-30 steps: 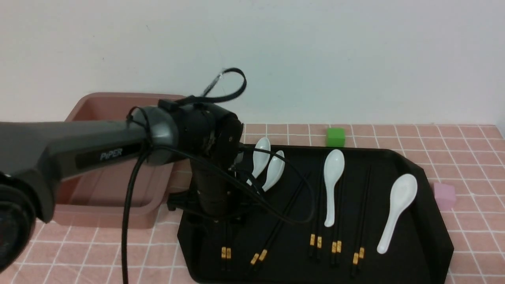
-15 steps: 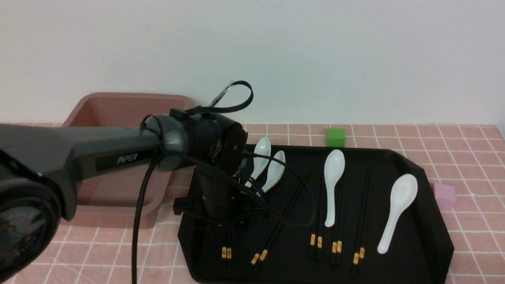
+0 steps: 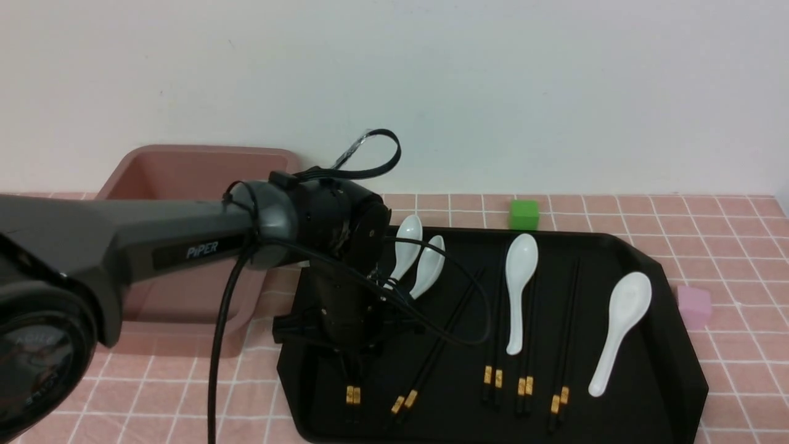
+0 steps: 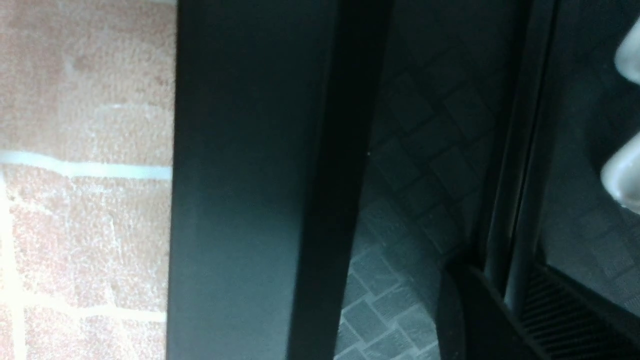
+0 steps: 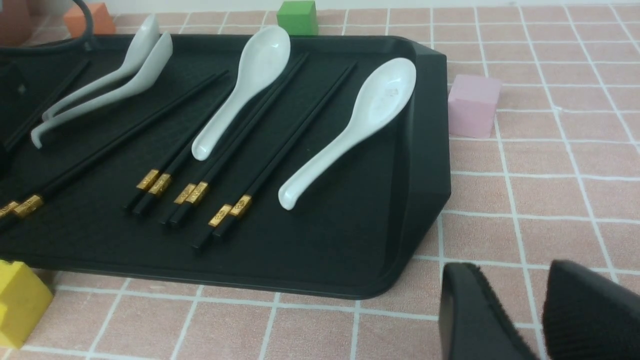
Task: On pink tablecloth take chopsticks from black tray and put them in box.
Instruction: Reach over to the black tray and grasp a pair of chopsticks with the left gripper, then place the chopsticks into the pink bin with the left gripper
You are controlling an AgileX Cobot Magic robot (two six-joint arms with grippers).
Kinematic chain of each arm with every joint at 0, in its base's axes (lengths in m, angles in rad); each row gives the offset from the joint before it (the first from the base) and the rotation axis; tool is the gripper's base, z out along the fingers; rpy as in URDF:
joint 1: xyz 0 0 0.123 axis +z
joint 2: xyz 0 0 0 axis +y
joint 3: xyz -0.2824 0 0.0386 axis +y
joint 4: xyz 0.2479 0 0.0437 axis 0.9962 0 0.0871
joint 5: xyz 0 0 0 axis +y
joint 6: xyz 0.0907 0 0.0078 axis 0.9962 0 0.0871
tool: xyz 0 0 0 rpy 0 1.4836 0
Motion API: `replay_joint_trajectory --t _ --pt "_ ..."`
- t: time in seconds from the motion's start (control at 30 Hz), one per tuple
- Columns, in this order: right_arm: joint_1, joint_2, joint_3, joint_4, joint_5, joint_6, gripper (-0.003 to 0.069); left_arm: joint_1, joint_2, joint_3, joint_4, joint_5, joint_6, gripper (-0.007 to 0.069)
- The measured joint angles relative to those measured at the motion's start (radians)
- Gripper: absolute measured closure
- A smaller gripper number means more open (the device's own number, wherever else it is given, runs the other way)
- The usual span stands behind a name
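Note:
The black tray (image 3: pixel 678 345) lies on the pink tablecloth (image 3: pixel 727 228) and holds several pairs of black chopsticks with gold bands. My left gripper (image 3: pixel 352 364) is down on the tray's left end over the leftmost chopsticks (image 3: pixel 352 394). In the left wrist view my gripper (image 4: pixel 505 305) has its jaws close on both sides of that pair (image 4: pixel 520 150), beside the tray rim (image 4: pixel 240 200). The box (image 3: pixel 179 166) stands behind my left arm, left of the tray. My right gripper (image 5: pixel 510 295) is open and empty over the cloth, near the tray's corner (image 5: pixel 420 190).
Several white spoons (image 3: pixel 518 290) lie among the chopsticks on the tray. A green cube (image 3: pixel 524 214) sits behind the tray and a pink cube (image 3: pixel 694 305) to its right. A yellow block (image 5: pixel 20 300) and an orange cube (image 5: pixel 95 17) show in the right wrist view.
My left arm has moved right and lower, bringing the gripper down onto the leftmost chopstick pair. The other chopsticks and the spoons have not moved.

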Motion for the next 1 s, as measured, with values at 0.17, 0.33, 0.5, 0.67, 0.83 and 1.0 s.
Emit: replay_joint_trajectory --t 0.17,0.33,0.5,0.67,0.83,1.0 --pt "0.0 0.0 0.0 0.0 0.0 0.0 0.0419 -0.001 -0.044 0.012 0.041 0.011 0.021 0.0504" --pt "0.0 0.0 0.0 0.0 0.0 0.0 0.0419 -0.027 -0.213 0.015 0.069 0.053 0.057 0.0504" --pt "0.0 0.0 0.0 0.0 0.0 0.0 0.0419 -0.025 -0.382 0.015 0.099 0.08 0.125 0.0504" --pt "0.0 0.0 0.0 0.0 0.0 0.0 0.0419 0.08 -0.43 0.015 0.129 0.103 0.232 0.0504" --pt "0.0 0.0 0.0 0.0 0.0 0.0 0.0419 0.245 -0.382 0.015 0.118 0.129 0.331 0.0504" --pt "0.0 0.0 0.0 0.0 0.0 0.0 0.0419 0.331 -0.324 0.015 0.113 0.132 0.362 0.0504"
